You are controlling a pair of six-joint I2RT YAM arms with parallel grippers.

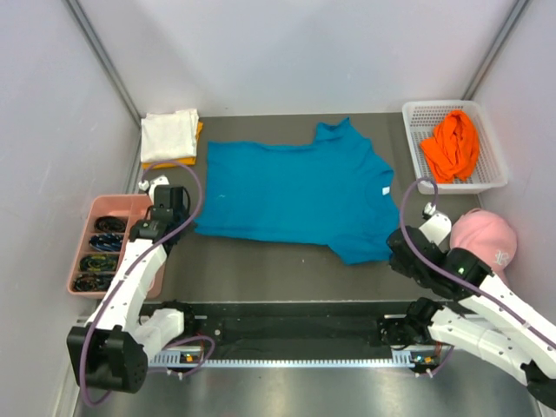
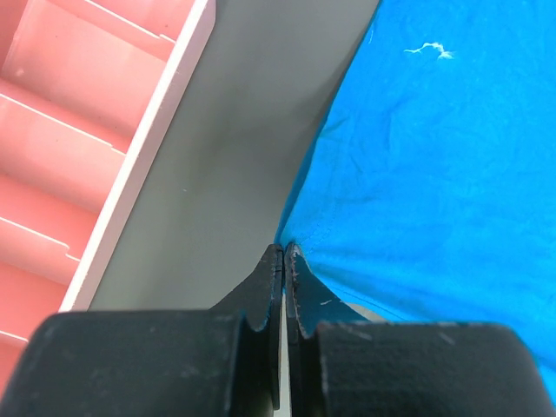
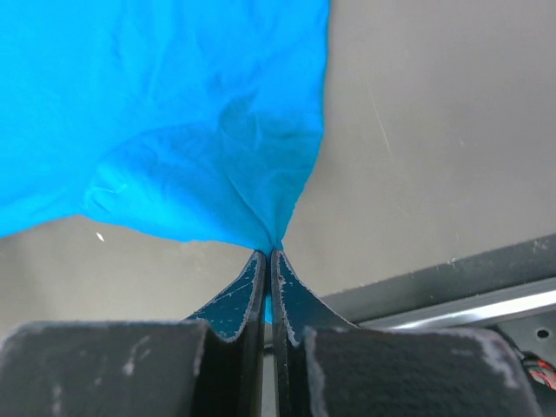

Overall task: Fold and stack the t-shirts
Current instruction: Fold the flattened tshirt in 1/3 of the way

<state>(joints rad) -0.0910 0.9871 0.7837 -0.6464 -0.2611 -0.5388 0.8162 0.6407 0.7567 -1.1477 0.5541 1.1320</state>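
Spread flat over the middle of the table point(image 1: 287, 269): the teal-blue t-shirt point(image 1: 295, 191), opened out presumably for a clean first fold. Off its far-right side, a white basket point(image 1: 497, 165) with the bright orange t-shirt point(image 1: 452, 146) crumpled inside, not yet folded. Left of its near-left corner, a pink tray point(image 1: 117, 199). Beyond its far-left corner, a folded white t-shirt point(image 1: 169, 135) over a yellow-orange t-shirt point(image 1: 200, 132), apparently the start of the stack. Right of its near-right corner, a pink cap point(image 1: 485, 236), no part of the job. At that near-left corner, the left gripper point(image 2: 284, 250), fingers pressed together on the cloth's edge. At the near-right corner, the right gripper point(image 3: 268, 254), fingers pinched tight on a gathered tip of cloth. Held at both near corners, probably to carry that edge over evenly.
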